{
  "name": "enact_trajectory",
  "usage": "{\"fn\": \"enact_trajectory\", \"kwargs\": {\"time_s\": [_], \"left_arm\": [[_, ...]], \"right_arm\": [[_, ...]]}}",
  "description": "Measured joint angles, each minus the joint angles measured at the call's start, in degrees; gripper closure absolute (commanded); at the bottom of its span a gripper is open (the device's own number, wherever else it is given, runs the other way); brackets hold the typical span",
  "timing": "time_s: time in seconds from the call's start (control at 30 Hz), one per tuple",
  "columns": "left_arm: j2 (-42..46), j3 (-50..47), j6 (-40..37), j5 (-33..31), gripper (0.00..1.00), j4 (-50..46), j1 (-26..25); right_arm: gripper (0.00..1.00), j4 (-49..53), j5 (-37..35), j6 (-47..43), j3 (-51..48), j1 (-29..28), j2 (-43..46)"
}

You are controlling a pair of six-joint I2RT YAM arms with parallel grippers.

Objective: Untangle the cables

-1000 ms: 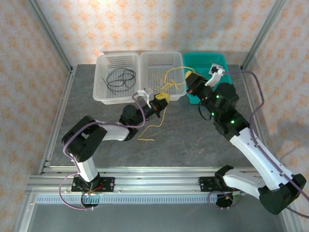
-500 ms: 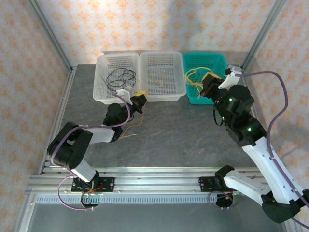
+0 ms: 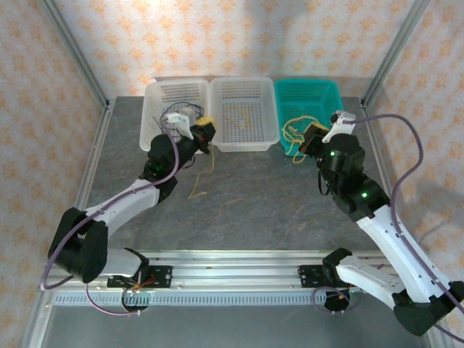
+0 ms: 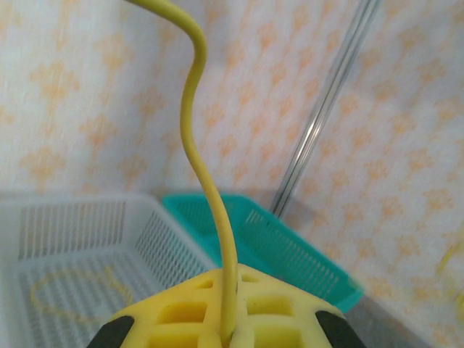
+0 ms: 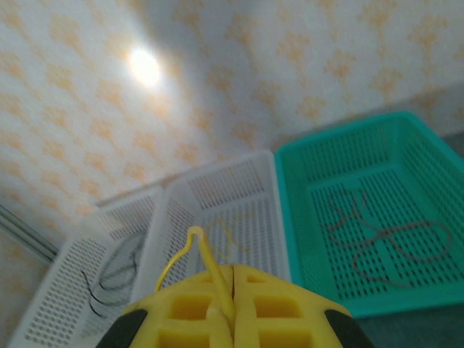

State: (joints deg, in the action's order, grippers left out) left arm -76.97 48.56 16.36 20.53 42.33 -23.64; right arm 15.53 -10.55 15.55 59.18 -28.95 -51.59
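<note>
Left claw (image 3: 205, 131): fingers together, clamped on a yellow cable (image 4: 193, 148). It sits at the near rims where the left basket (image 3: 154, 98) and the middle basket (image 3: 246, 143) meet.
Yellow cable: in the left wrist view it rises from between the yellow fingertips in a bent line. In the top view it hangs from the claw, and its lower end lies on the surface (image 3: 261, 217).
Right claw (image 5: 233, 293): fingers together, clamped on a second yellow cable (image 3: 293, 132). One small loop stands up just ahead of the fingertips in the right wrist view.
Second yellow cable: in the top view it is bunched in loops at the near rim of the teal basket (image 3: 330, 94), just beside the claw. Whether the loops touch the rim cannot be told.
Black cables (image 5: 109, 272): lying in the left basket, partly behind the left arm in the top view.
Yellow loop (image 4: 65, 297): flat on the floor of the middle basket.
Brown cable (image 5: 384, 243): curled on the floor of the teal basket.
Loose strand (image 3: 232, 201): thin and pale brown, on the open surface between the arms, well apart from both claws.
Baskets: three in a row at the far edge of the surface, two white and the teal one on the right.
</note>
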Motion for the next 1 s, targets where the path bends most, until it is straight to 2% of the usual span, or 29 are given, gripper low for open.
{"fn": "enact_trajectory", "kwargs": {"time_s": [0.17, 0.4, 0.6, 0.73, 0.9, 1.0], "left_arm": [[-3.0, 14.0, -2.9, -0.2, 1.0, -3.5, -0.4], [-16.8, 33.4, -6.5, -0.6, 1.0, -4.2, -0.4], [-32.1, 48.6, -8.8, -2.8, 1.0, -2.0, -0.4], [-44.9, 62.8, -8.9, -3.7, 1.0, -2.3, -0.4], [-61.1, 82.9, -8.7, -6.4, 1.0, -6.1, -0.4], [-67.3, 89.5, -7.9, -10.4, 1.0, -9.3, -0.4]], "right_arm": [[1.0, -0.3, 1.0, 2.5, -7.3, 0.3, 0.0], [1.0, -1.3, 2.6, 4.9, -11.2, 0.3, 0.9], [1.0, -1.7, 2.8, 5.5, -11.3, 0.3, 2.4], [1.0, -1.9, 3.1, 6.2, -12.2, 0.3, 3.2], [1.0, -1.7, 3.7, 7.3, -14.0, 0.3, 4.1], [1.0, -1.3, 3.8, 7.8, -14.2, 0.3, 5.0]]}}
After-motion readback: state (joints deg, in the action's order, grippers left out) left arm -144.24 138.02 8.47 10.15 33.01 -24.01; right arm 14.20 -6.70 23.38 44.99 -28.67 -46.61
